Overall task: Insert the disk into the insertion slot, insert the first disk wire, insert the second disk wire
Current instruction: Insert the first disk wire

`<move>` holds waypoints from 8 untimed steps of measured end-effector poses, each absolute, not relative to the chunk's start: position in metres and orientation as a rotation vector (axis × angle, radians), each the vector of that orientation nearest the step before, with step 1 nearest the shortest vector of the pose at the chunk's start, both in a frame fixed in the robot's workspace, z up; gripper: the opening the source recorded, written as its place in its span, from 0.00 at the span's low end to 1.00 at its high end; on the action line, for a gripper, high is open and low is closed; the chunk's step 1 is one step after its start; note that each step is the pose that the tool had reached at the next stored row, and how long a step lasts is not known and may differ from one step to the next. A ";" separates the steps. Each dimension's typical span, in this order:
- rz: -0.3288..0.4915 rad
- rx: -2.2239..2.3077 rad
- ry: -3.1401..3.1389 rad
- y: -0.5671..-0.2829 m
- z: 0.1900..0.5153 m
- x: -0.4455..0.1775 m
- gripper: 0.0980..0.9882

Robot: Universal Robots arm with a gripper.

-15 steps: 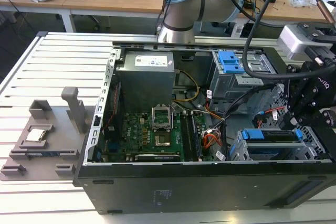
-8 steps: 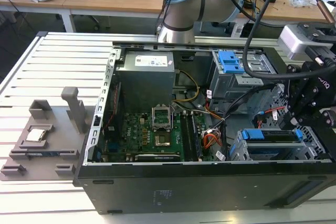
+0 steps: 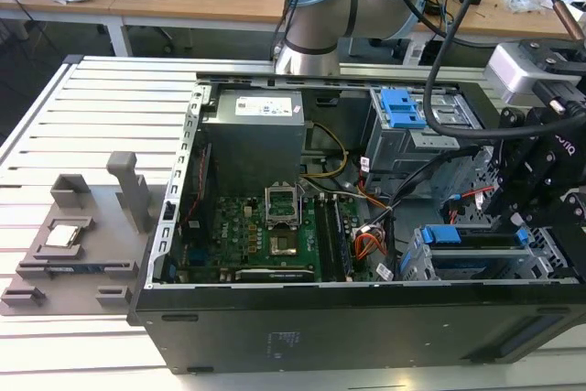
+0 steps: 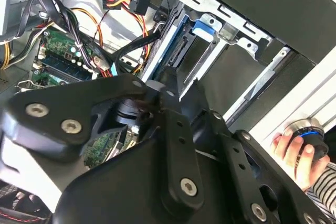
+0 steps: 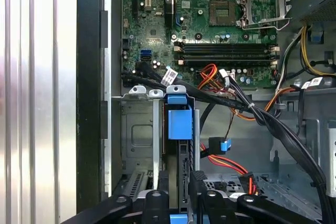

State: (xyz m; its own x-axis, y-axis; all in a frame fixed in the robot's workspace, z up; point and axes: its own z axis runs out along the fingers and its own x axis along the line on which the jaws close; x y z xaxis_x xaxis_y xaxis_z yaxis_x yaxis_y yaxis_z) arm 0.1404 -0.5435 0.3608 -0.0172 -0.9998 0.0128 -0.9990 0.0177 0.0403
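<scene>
The disk (image 5: 180,124), in its bright blue carrier, stands edge-on inside the insertion slot (image 5: 137,129) of the silver drive cage at the case's front corner. My gripper (image 5: 180,181) straddles the disk's near end, one black finger at each side, and is opening to let go of it. In the exterior view the gripper (image 3: 529,226) hangs at the right end of the disk (image 3: 476,254) in the cage (image 3: 414,265). A loose black cable with a blue plug (image 5: 224,145) and a plug on red, yellow and black wires (image 5: 247,178) lie beside the cage.
A motherboard (image 3: 275,235) and power supply (image 3: 252,139) fill the case's left half. A taller grey cage with a blue latch (image 3: 403,107) stands behind. Cable bundles (image 5: 262,119) cross next to the slot. A person's hand (image 4: 291,145) rests on a round knob outside the case.
</scene>
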 end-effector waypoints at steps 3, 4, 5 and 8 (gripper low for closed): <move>-0.030 2.175 -2.214 -0.541 0.360 0.140 0.23; -0.026 2.173 -2.212 -0.536 0.361 0.141 0.23; -0.022 2.172 -2.210 -0.531 0.361 0.141 0.23; -0.016 2.169 -2.207 -0.515 0.361 0.141 0.23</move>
State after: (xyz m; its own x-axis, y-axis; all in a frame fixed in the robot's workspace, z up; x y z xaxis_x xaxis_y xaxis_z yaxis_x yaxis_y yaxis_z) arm 0.1414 -0.5145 0.3609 -0.0167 -0.9995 0.0263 -0.9990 0.0178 0.0401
